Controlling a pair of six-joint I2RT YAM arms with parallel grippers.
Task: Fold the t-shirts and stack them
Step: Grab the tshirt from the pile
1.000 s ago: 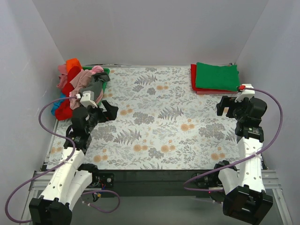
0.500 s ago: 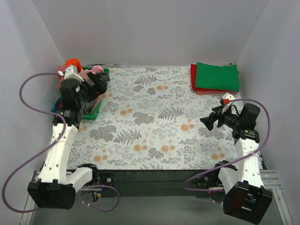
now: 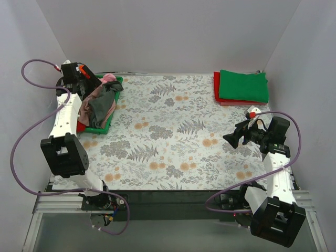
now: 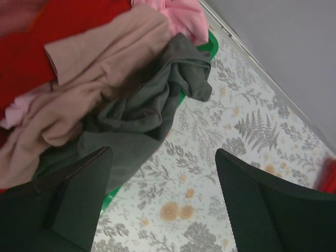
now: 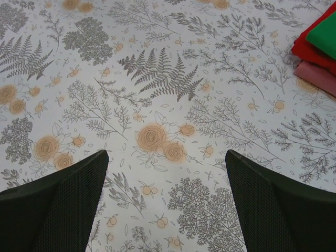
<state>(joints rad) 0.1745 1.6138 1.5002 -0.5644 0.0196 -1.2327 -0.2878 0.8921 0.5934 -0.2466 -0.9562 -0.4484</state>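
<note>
Dusty-rose t-shirt (image 4: 94,79): crumpled in the heap in the green bin (image 4: 209,46) at the far-left corner of the table; it looks soft and slack, one sleeve flipped up, so expect it to drape and tug its neighbours as it rises
Grey t-shirt (image 4: 152,100): tangled on top of the rose one and spilling over the bin's rim onto the table covering (image 4: 226,173); a loose red tee (image 4: 47,31) and a loose pink tee (image 4: 181,13) lie behind them
Folded stack: a green t-shirt (image 3: 243,85) lies flat on a folded red t-shirt (image 3: 216,89) at the far-right corner; a folded pink layer (image 5: 315,76) shows beneath them in the right wrist view
Step in hand: by my reading, you are fetching the next tee from the bin; nothing is spread out for folding yet
Left gripper (image 4: 163,152): above the heap, fingers spread wide, nothing between them
Right gripper (image 5: 165,153): over bare floral print on the right side, near the stack but apart from it; fingers spread, holding nothing
Next move: lower your left gripper onto one layer of the rose tee only; pinch near the shoulder or collar, not the grey cloth on top; carry it to the middle of the covering, where your right gripper can help flatten it
</note>
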